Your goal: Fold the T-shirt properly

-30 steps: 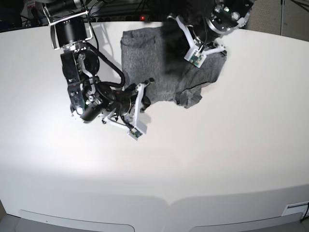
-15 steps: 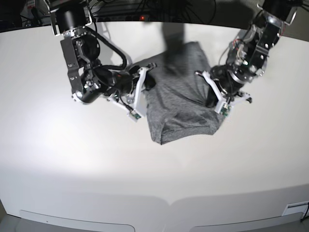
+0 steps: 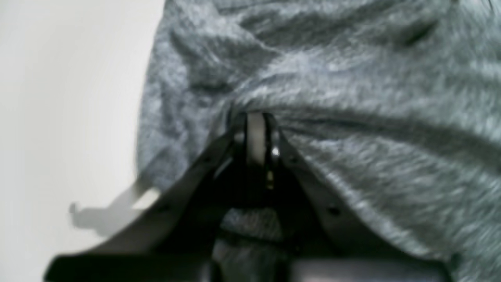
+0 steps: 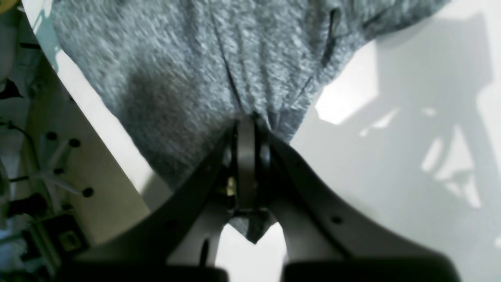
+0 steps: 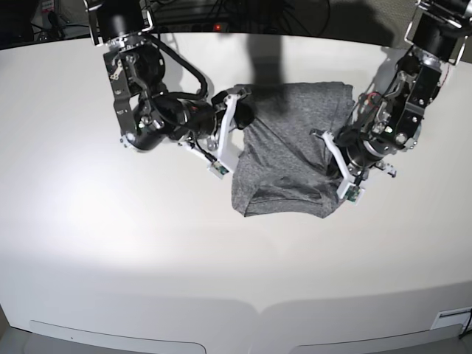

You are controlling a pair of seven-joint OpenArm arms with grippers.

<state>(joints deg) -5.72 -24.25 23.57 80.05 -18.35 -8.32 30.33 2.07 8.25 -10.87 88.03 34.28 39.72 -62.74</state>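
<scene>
Base view: T-shirt [image 5: 287,151] stretched between left hand [image 5: 333,161] and right hand [image 5: 240,122].

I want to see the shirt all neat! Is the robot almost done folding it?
Partly. The T-shirt already lies doubled into a compact bundle on the table, no sleeves sticking out. Right now the left tool and right tool each pinch an edge of it. It is still wrinkled and lopsided, so letting go and smoothing probably remain.

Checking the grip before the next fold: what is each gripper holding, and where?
Both pinch the T-shirt: left gripper and right gripper each shut on bunched fabric at opposite side edges.
</scene>
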